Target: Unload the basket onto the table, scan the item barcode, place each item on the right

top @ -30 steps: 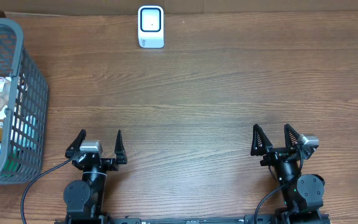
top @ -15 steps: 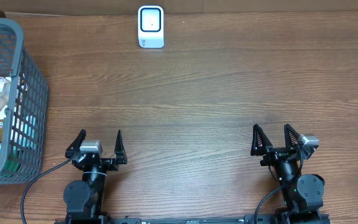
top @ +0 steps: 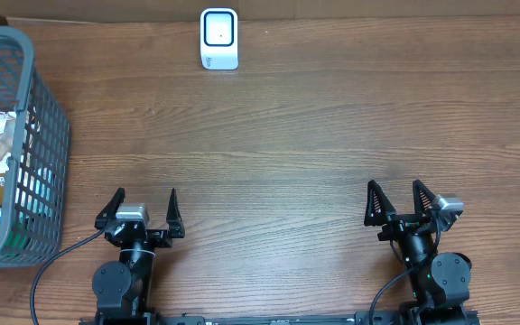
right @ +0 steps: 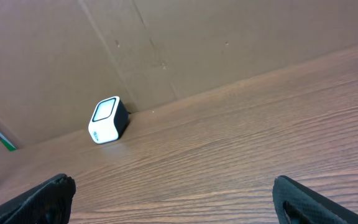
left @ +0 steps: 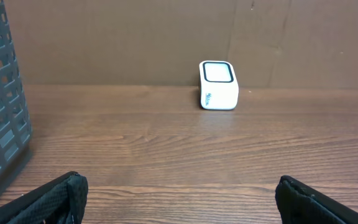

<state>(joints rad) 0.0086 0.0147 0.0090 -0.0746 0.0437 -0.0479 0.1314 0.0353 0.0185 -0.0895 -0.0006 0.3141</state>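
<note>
A brown wood-grain table (top: 314, 135) stretches to a wall of plain cardboard (left: 104, 37) standing upright along its far edge, creased and marked with a few small spots. A gray plastic lattice basket (top: 51, 153) sits at the table's left side, running partly out of the overhead view. In the right wrist view, a thin dark green-tipped strip (right: 4, 143), too small to identify, slants against the cardboard.

The table (top: 314, 135) is lit brightly and evenly, and shadows are cast only faintly. The wood grain is rendered sharply throughout.
</note>
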